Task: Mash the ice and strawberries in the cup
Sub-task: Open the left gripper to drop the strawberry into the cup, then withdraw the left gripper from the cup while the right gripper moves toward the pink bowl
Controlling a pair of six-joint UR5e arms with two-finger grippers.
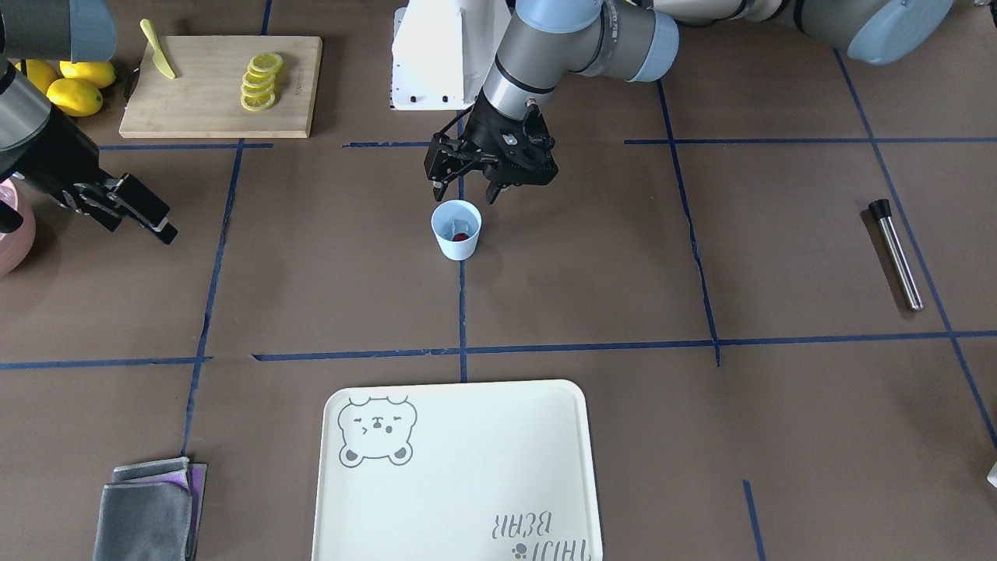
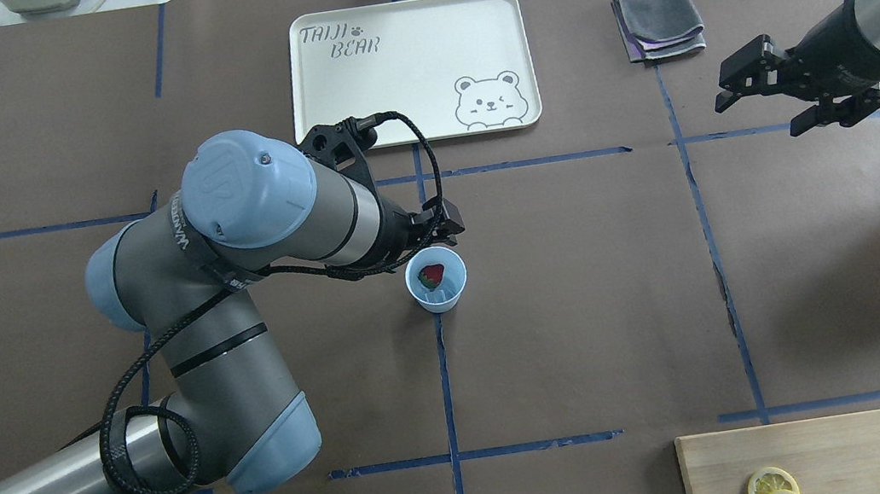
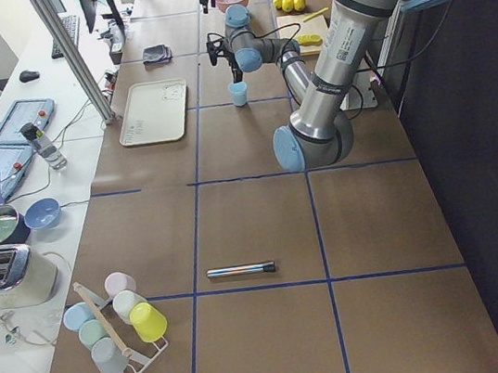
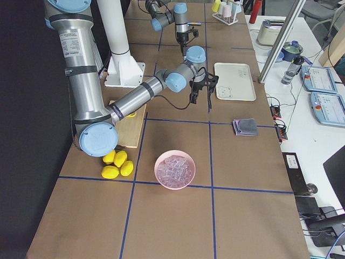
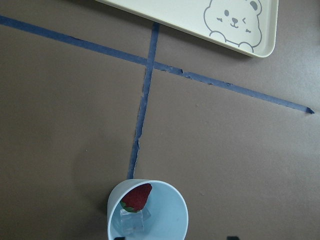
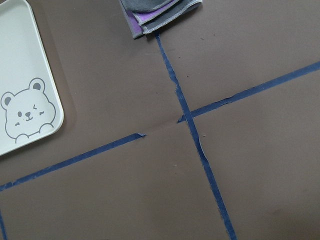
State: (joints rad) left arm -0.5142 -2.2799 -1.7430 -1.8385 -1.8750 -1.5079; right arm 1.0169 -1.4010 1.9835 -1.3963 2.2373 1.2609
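Observation:
The pale-blue cup (image 1: 456, 231) stands upright at the table's middle, on a blue tape line. Inside it lie one red strawberry (image 5: 137, 197) with a green tip and a clear piece of ice (image 5: 134, 223). The overhead view shows the same cup (image 2: 436, 279) with the berry (image 2: 432, 275). My left gripper (image 1: 465, 193) hangs open and empty just above the cup, on the tray's side of its rim. Off to the side, my right gripper (image 2: 759, 114) is open and empty in the air, far from the cup.
A steel muddler with a black end (image 1: 896, 253) lies near the left arm's end of the table. A pink bowl of ice (image 4: 174, 169), lemons (image 1: 74, 86), a cutting board (image 1: 222, 86) with lemon slices, a bear tray (image 1: 459, 475) and folded cloths (image 1: 148, 510) are also on the table.

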